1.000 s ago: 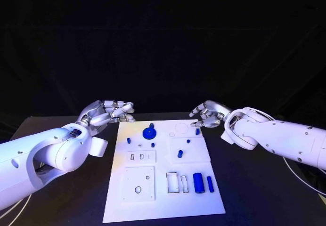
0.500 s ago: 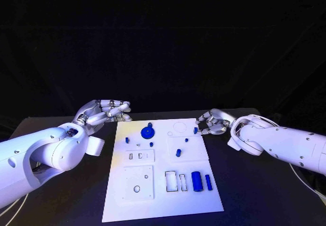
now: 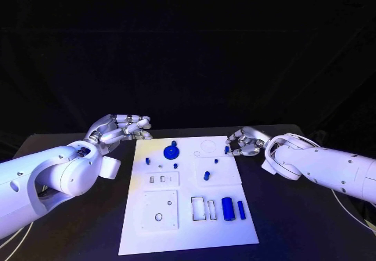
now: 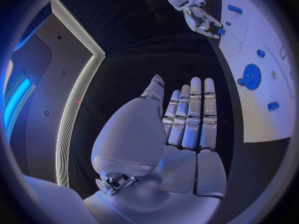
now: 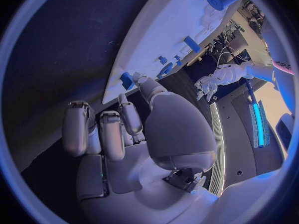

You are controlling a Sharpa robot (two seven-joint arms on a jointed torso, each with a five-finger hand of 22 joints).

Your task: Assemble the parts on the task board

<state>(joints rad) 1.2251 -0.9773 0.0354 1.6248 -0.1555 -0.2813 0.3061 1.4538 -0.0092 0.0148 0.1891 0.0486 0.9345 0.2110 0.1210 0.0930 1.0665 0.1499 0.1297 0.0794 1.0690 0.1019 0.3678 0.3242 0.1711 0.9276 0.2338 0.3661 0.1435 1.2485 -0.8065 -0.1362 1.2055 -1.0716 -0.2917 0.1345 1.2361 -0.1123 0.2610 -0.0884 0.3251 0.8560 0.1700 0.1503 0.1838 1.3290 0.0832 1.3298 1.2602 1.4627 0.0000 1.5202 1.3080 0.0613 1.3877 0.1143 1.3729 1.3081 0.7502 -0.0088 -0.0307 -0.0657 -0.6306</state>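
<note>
Black table (image 3: 298, 217): left robot hand (image 3: 119, 129) spread, empty, beside task board (image 3: 188, 239); right robot hand (image 3: 244, 142) at blue part (image 3: 227, 149) at board edge.

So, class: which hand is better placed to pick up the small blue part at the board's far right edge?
The right hand: its fingertips are at that blue part, while the left hand hovers off the board's opposite corner.

Black backdrop (image 3: 188, 60), black table (image 3: 298, 217)

In the right wrist view, the white left arm (image 5: 277, 59) carries some small dark letters. They are too small and bent to be read. The task board (image 3: 188, 206) bears no readable label.
</note>
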